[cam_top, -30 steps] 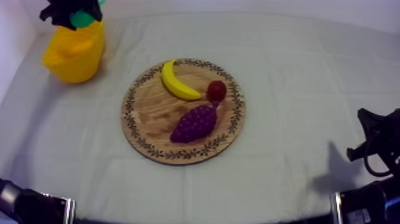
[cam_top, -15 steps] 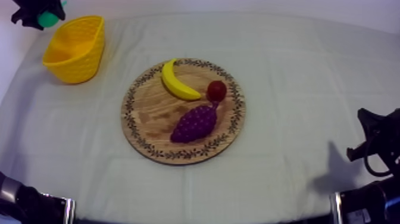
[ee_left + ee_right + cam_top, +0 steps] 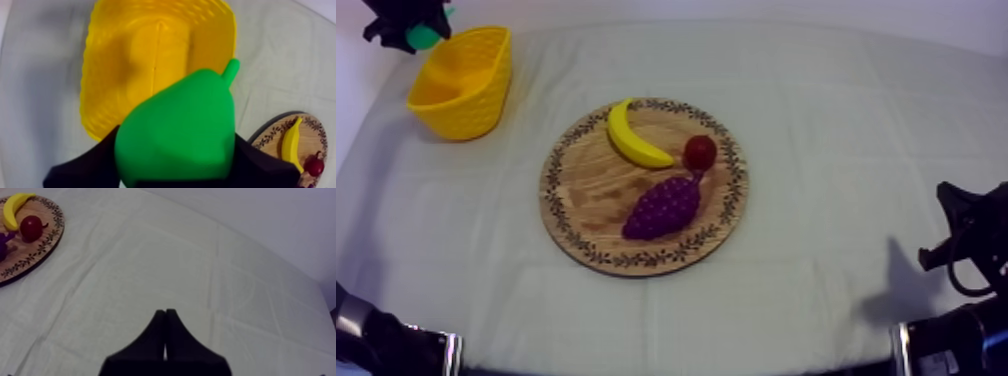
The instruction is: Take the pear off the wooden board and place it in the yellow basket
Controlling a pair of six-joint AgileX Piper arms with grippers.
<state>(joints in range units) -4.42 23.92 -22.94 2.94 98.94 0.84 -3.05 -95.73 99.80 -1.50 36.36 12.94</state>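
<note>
I read the pear [image 3: 175, 135] as bright green and smooth, with a short stem pointing toward the yellow basket [image 3: 476, 110]. It is clamped between the jaws of my left gripper [image 3: 408, 22], raised off the counter [image 3: 836, 120], at the basket's outer rim and not yet inside. The yellow basket stands upright on the far left of the counter, with woven-textured walls and an oval mouth. I see the wooden board [image 3: 586, 190], round with a patterned rim, lying flat at mid-counter, well apart from the basket.
</note>
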